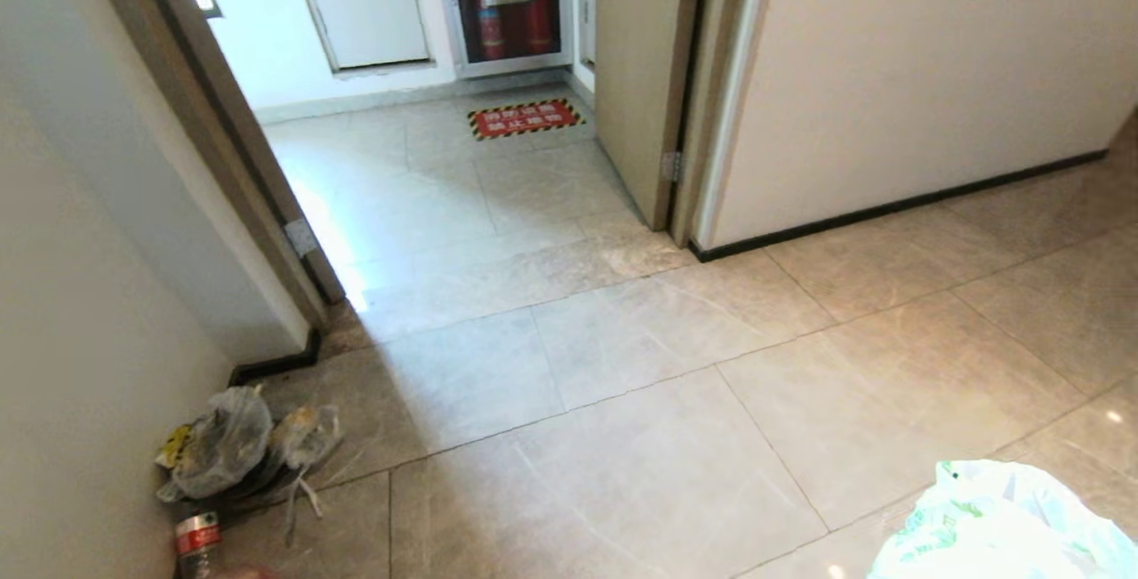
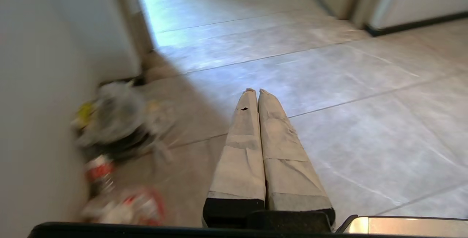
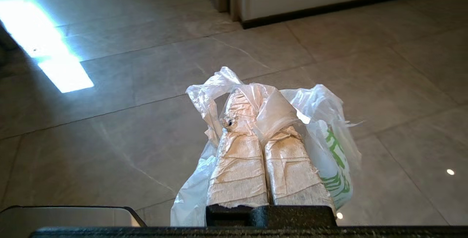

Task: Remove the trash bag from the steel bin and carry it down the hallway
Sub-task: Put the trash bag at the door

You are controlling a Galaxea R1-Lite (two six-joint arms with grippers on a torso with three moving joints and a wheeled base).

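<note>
My right gripper [image 3: 256, 95] is clamped on the trash bag [image 3: 325, 146], its thin white plastic bunched over both taped fingers [image 3: 237, 150], the green print hanging to one side. From the head camera the trash bag [image 1: 1005, 526] shows at about five o'clock, low over the hallway [image 1: 640, 401] tiles. My left gripper [image 2: 255, 91] has its fingers pressed together, empty. At about eight o'clock small clear rubbish bags [image 1: 222, 446] and a bottle [image 1: 197, 542] lie against the wall [image 1: 80, 339]. An open doorway [image 1: 427, 170] sits at twelve.

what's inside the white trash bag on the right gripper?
Cannot tell: the trash bag is opaque white with green print. Its handles drape over the shut right gripper; the contents are hidden.
</note>
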